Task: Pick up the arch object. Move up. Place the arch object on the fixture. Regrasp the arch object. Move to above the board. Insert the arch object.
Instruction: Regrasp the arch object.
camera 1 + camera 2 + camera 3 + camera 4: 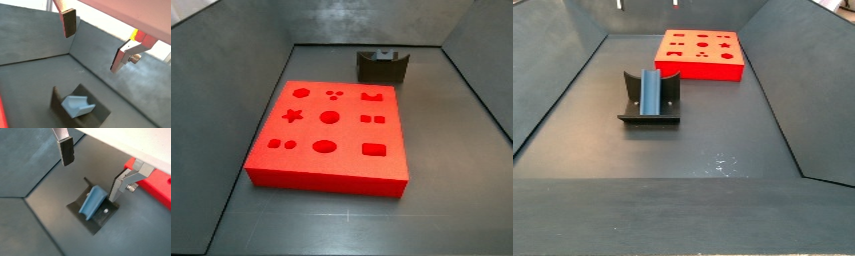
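The arch object (651, 92) stands upright on the fixture (629, 117), leaning against its back wall, well apart from the red board (702, 66) near the far end of the floor. The gripper (93, 164) hangs above it with fingers spread wide and nothing between them. The regrasp seems next: I would lower straight down, keep the arch object centred between the pads, and close only when both are beside it.

A robot test rig in a lab is showing here: plain dark grey walled bin (567, 90), bright red slab with shaped recesses (331, 130), black L-shaped fixture (647, 108), silver-fingered gripper (93, 165) hanging open above.
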Available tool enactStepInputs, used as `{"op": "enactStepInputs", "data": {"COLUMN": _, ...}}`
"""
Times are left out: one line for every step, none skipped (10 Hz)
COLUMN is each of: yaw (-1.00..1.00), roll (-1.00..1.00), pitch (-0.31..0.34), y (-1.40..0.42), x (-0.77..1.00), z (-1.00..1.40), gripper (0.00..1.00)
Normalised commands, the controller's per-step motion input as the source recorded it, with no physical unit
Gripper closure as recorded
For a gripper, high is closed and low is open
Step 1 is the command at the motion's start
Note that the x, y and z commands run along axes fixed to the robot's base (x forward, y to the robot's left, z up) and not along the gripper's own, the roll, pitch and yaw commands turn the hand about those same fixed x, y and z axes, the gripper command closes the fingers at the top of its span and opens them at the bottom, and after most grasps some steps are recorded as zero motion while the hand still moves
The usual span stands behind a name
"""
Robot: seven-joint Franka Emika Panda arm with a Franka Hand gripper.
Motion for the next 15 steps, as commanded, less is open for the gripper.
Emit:
{"op": "enactStepInputs", "data": {"yaw": 0.05, "roll": 1.0, "pitch": 0.083, "y": -0.03, "x": 0.09, "z": -0.02, "gripper": 0.0}}
{"op": "enactStepInputs", "data": {"yaw": 0.07, "roll": 1.0, "pitch": 0.124, "y": -0.04, "x": 0.11, "z": -0.02, "gripper": 0.0}}
{"op": "enactStepInputs", "data": {"yaw": 0.08, "roll": 1.0, "pitch": 0.144, "y": -0.04, "x": 0.12, "z": -0.02, "gripper": 0.0}}
{"op": "enactStepInputs", "data": {"yaw": 0.12, "roll": 1.0, "pitch": 0.186, "y": -0.05, "x": 0.13, "z": -0.02, "gripper": 0.0}}
{"op": "enactStepInputs", "data": {"yaw": 0.15, "roll": 0.94, "pitch": 0.204, "y": -0.05, "x": 0.14, "z": -0.03, "gripper": 0.0}}
{"op": "enactStepInputs", "data": {"yaw": 0.18, "roll": 0.7, "pitch": 0.185, "y": -0.05, "x": 0.15, "z": -0.03, "gripper": 0.0}}
{"op": "enactStepInputs", "data": {"yaw": 0.19, "roll": 0.58, "pitch": 0.171, "y": -0.05, "x": 0.16, "z": -0.03, "gripper": 0.0}}
{"op": "enactStepInputs", "data": {"yaw": 0.21, "roll": 0.36, "pitch": 0.142, "y": -0.05, "x": 0.17, "z": -0.03, "gripper": 0.0}}
{"op": "enactStepInputs", "data": {"yaw": 0.22, "roll": 0.28, "pitch": 0.125, "y": -0.04, "x": 0.18, "z": -0.02, "gripper": 0.0}}
{"op": "enactStepInputs", "data": {"yaw": 0.22, "roll": 0.2, "pitch": 0.081, "y": -0.04, "x": 0.16, "z": -0.02, "gripper": 0.0}}
{"op": "enactStepInputs", "data": {"yaw": 0.21, "roll": 0.17, "pitch": 0.048, "y": -0.05, "x": 0.14, "z": -0.03, "gripper": 0.0}}
{"op": "enactStepInputs", "data": {"yaw": 0.2, "roll": 0.17, "pitch": 0.037, "y": -0.05, "x": 0.12, "z": -0.03, "gripper": 0.0}}
{"op": "enactStepInputs", "data": {"yaw": 0.17, "roll": 0.14, "pitch": -0.014, "y": 0.07, "x": 0.05, "z": -1.0, "gripper": 0.0}}
{"op": "enactStepInputs", "data": {"yaw": 0.13, "roll": 0.14, "pitch": -0.038, "y": 0.07, "x": 0.05, "z": -1.0, "gripper": 0.0}}
{"op": "enactStepInputs", "data": {"yaw": 0.12, "roll": 0.14, "pitch": -0.053, "y": 0.06, "x": 0.05, "z": -1.0, "gripper": 0.0}}
